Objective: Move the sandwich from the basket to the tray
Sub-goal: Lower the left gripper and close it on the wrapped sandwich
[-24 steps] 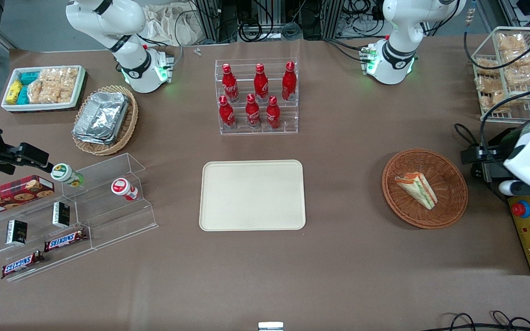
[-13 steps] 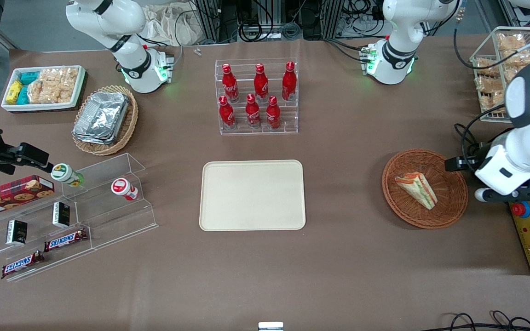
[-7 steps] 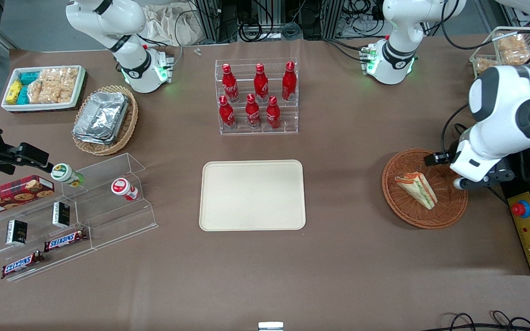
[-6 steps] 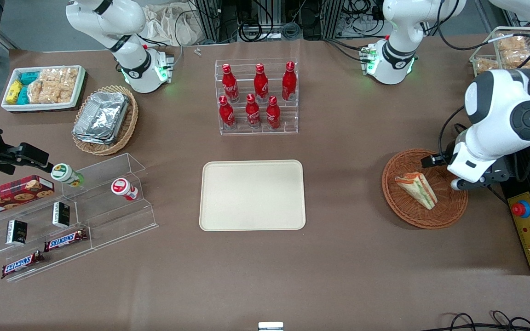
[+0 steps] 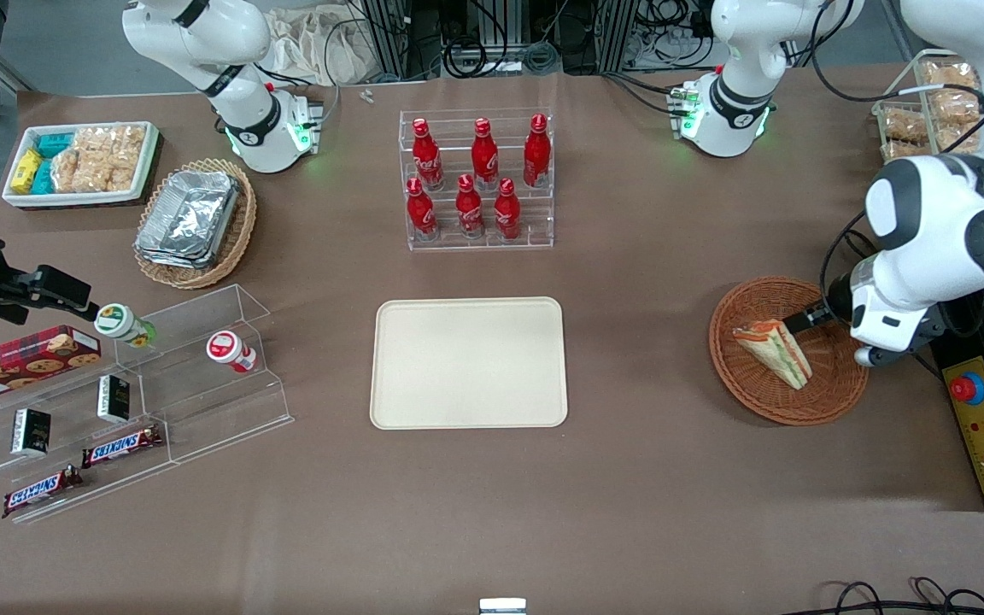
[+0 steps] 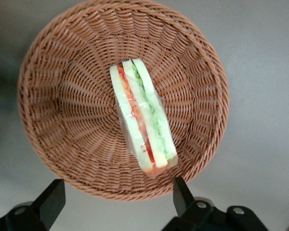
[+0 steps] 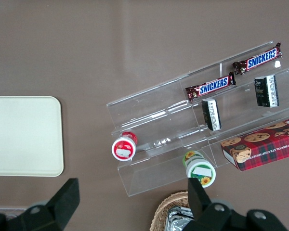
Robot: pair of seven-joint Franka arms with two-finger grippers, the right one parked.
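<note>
The sandwich [image 5: 774, 352], a wrapped white-bread wedge with green and orange-red filling, lies in the round reddish-brown wicker basket [image 5: 748, 401] toward the working arm's end of the table. My left gripper [image 5: 825, 329] hovers above the basket, over the rim toward the working arm's end, open and empty. In the left wrist view the gripper [image 6: 115, 197] has its fingers [image 6: 180, 192] spread wide, above the basket [image 6: 62, 96] rim, with the sandwich [image 6: 143, 120] just ahead of them. The cream tray [image 5: 468, 363] lies empty at the table's middle.
A clear rack of red bottles [image 5: 479, 184] stands farther from the camera than the tray. A wire rack of snack bags [image 5: 936, 111] and a yellow control box [image 5: 983, 427] flank the basket. An acrylic snack shelf [image 5: 133, 384], oval foil-container basket [image 5: 193, 222] and white bin [image 5: 82, 162] lie toward the parked arm's end.
My left arm has swung in from the table's edge to above the basket, bringing the open gripper close to the sandwich. The sandwich, basket and tray have not moved.
</note>
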